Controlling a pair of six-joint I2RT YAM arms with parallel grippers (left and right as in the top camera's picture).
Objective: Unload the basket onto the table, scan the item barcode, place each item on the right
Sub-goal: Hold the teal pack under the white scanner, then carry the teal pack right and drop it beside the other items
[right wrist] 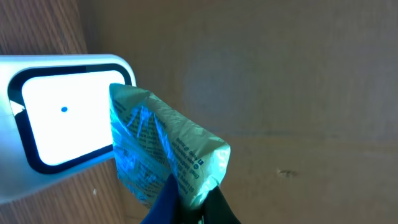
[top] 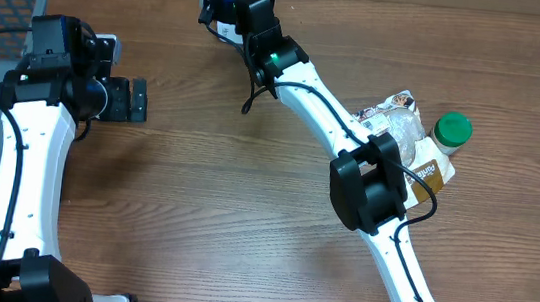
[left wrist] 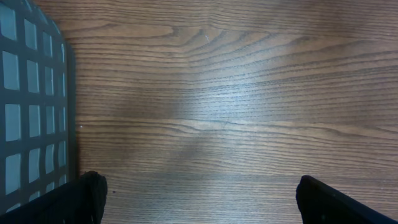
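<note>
The table (left wrist: 236,93) is brown wood with wavy, darker grain. The basket (left wrist: 25,93) is grey, patterned as a square grid. The scanner (right wrist: 62,124) is white, its glowing window rimmed in black with one blue dot. The packet (right wrist: 161,155) looks pale green, tinted blue, with dark print. The jar lid (top: 452,127) is green.

No text can be read in any view. The packet (right wrist: 165,149) in the right wrist view carries lines of small dark print, but the letters are too blurred to make out. The lit window of the scanner (right wrist: 62,124) shows only one blue dot. In the overhead view, the packages (top: 399,119) beside the jar (top: 452,128) with a green lid have printing too small to read.
</note>
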